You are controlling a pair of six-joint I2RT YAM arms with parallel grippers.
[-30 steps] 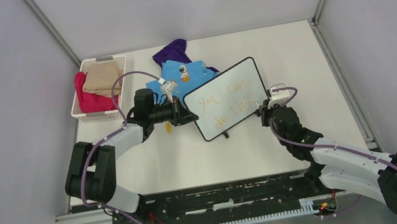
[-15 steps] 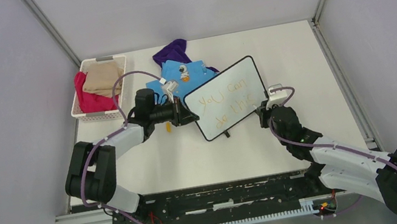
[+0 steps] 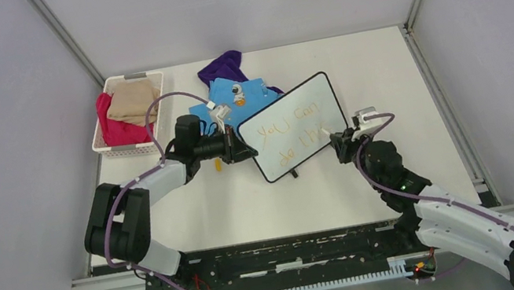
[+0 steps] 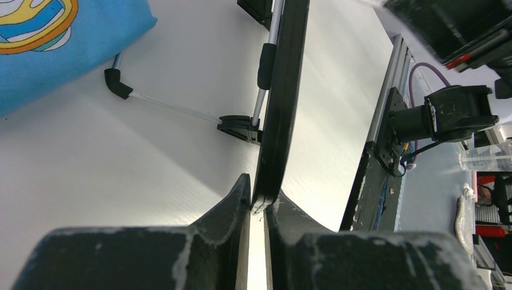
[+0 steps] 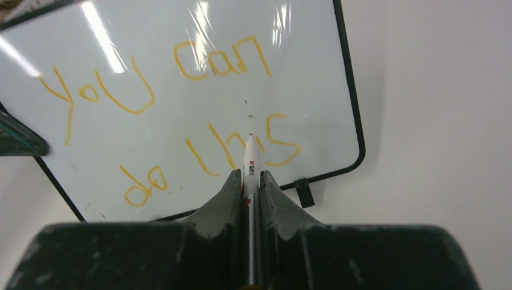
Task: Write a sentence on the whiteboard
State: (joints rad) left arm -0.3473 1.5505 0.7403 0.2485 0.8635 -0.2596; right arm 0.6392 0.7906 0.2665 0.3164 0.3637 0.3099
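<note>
The whiteboard [image 3: 294, 110], white with a thin black frame, stands tilted at the table's middle. My left gripper [image 3: 245, 149] is shut on its left edge; the left wrist view shows the black frame [image 4: 281, 103] edge-on, pinched between the fingers of the left gripper [image 4: 258, 200]. The sentence [image 3: 290, 136] reads "you can do this" in orange, on two lines [image 5: 181, 115]. My right gripper [image 5: 247, 179] is shut on a white marker [image 5: 250, 158]. Its tip is just off the board [image 5: 151, 42] near the "i" of "this". From above, the right gripper [image 3: 341, 144] sits at the board's lower right corner.
A white basket [image 3: 100, 144] with red and beige cloths stands at the back left. A blue shirt [image 3: 228, 96] and a purple cloth [image 3: 222, 64] lie behind the board. A small yellow piece [image 3: 217, 165] lies under my left wrist. The board's fold-out leg [image 4: 175, 109] rests on the table.
My right gripper has moved up, and the marker tip is now just off the board at "this". The left gripper keeps its hold; the board has barely shifted.
</note>
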